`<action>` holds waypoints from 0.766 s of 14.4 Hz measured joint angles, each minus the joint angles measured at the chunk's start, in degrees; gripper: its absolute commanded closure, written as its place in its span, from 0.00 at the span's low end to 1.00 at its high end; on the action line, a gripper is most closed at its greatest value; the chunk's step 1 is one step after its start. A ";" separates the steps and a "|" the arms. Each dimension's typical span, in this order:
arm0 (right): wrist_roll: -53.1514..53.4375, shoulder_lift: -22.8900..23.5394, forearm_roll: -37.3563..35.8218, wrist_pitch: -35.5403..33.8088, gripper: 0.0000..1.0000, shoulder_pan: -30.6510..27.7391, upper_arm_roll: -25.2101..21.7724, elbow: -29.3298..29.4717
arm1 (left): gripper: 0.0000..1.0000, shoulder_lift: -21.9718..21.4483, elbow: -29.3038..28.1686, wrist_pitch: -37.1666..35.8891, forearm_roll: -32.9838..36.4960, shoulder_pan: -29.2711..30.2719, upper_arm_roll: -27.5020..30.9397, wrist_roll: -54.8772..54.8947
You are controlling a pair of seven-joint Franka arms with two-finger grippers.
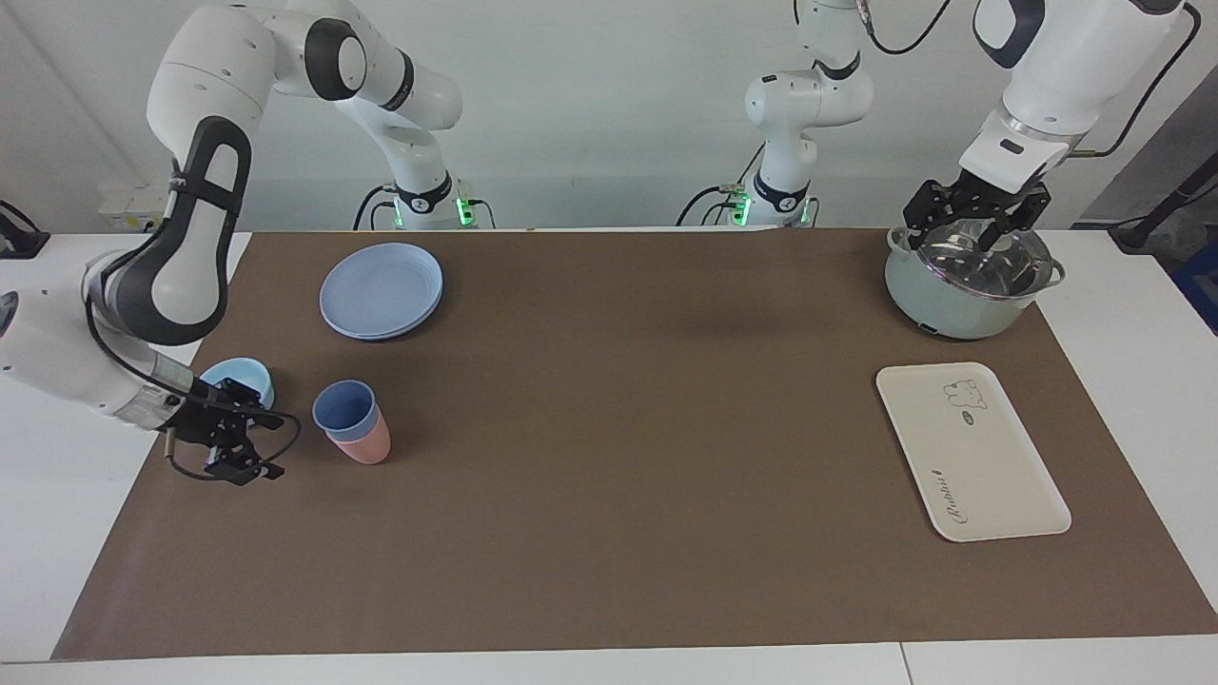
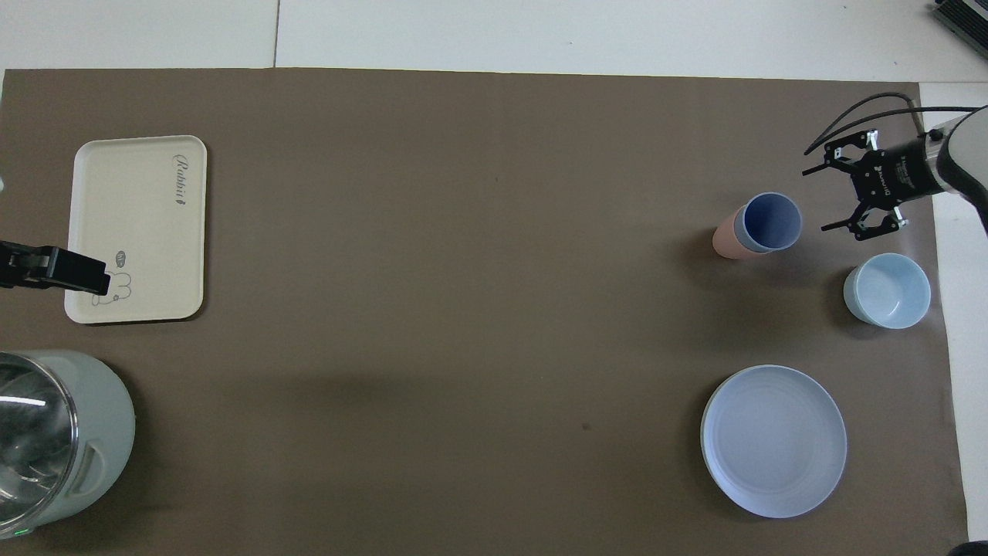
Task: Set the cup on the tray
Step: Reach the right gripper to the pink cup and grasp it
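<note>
Cup (image 1: pixel 343 410): I see the medium-blue tumbler standing upright, nested inside a pink tumbler (image 1: pixel 366 444), at the right arm's end of the tabletop (image 1: pixel 609 476). Only the blue rim and upper wall show above the pink one.
Tray (image 1: pixel 980 476): the cream-white rectangle with a bear drawing and script lettering lies flat at the left arm's end, well apart from the cup, with nothing on it.
Right gripper (image 1: pixel 259 447): my right arm reaches low over the brown mat, just beside the nested tumblers, not touching them. Its fingers are spread wide and hold nothing.
Left gripper (image 1: pixel 980 226): it hangs high over the tray. Its fingers are spread. This arm waits.
Bowl (image 1: pixel 243 376): a low light-blue bowl sits near the right gripper, nearer to the robots than the tumblers.
Plate (image 1: pixel 381 288): a round blue plate lies nearer to the robots than the bowl and the tumblers.
</note>
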 measured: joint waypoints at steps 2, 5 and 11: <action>0.00 0.45 3.12 -0.26 0.08 0.02 0.15 -2.73 | 0.00 0.00 -0.01 0.00 0.00 0.00 0.00 0.00; 0.00 0.50 5.79 -0.21 0.08 0.41 0.31 -6.02 | 0.00 0.00 -0.01 0.00 0.00 0.00 0.00 0.00; 0.00 -0.14 11.92 -0.21 0.40 1.23 0.57 -10.24 | 0.00 0.00 -0.01 0.00 0.00 0.00 0.00 0.00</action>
